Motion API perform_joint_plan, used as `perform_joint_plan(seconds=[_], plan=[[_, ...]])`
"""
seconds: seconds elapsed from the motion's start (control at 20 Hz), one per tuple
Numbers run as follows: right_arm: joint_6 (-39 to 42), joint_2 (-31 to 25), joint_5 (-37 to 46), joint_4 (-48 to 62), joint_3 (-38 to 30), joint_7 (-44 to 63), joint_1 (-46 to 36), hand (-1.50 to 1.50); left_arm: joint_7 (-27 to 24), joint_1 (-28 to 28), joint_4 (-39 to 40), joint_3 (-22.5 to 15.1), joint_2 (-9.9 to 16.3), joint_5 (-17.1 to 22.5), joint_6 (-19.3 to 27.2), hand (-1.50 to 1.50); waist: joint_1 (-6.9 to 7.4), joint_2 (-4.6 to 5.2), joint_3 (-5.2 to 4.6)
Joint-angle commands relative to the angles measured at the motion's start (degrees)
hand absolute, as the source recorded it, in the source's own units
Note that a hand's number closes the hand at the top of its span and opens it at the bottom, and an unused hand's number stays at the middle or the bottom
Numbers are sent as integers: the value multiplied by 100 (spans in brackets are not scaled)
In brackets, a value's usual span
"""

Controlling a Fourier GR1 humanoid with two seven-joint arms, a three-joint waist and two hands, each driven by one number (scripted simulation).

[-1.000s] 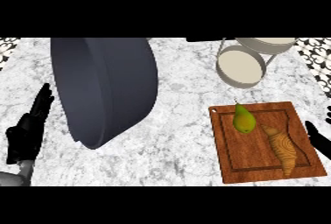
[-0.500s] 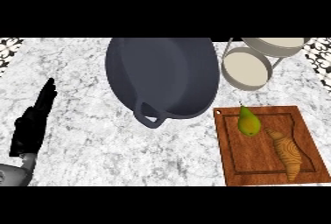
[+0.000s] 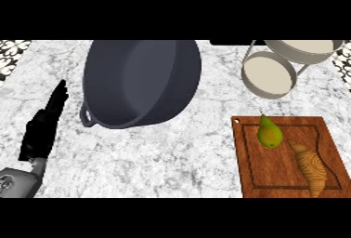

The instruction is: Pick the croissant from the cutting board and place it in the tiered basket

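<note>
The croissant [image 3: 312, 168] is a long golden-brown pastry lying on the right half of the wooden cutting board [image 3: 270, 176], at the lower right of the head view. The tiered basket [image 3: 277, 69] stands at the back right, a wire frame with two cream bowls, the lower one tilted toward me. My left hand [image 3: 42, 128] rests at the far left edge with straight fingers pointing up, holding nothing and far from the board. My right hand does not show.
A green pear [image 3: 269, 132] lies on the board just above the croissant. A large dark grey pan [image 3: 140, 80] with a small loop handle sits at the back centre. Patterned floor tiles edge the marble counter [image 3: 171, 162] at both top corners.
The pan has turned. My right hand, seen at the right edge a second ago, has left the view. The croissant and pear stay put.
</note>
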Motion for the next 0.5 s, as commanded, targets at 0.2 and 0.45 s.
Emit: perform_joint_plan(seconds=[0.2,0.45], plan=[[149,196,486,569,1362,1743,-1603,-150,107,-142,89,92,-168,-250,-156,0,118,19,14],[706,277,390,1058,1545,2244,-2123,-150,263,-178,-47,156,-225,-469,-135,0,66,1,16]])
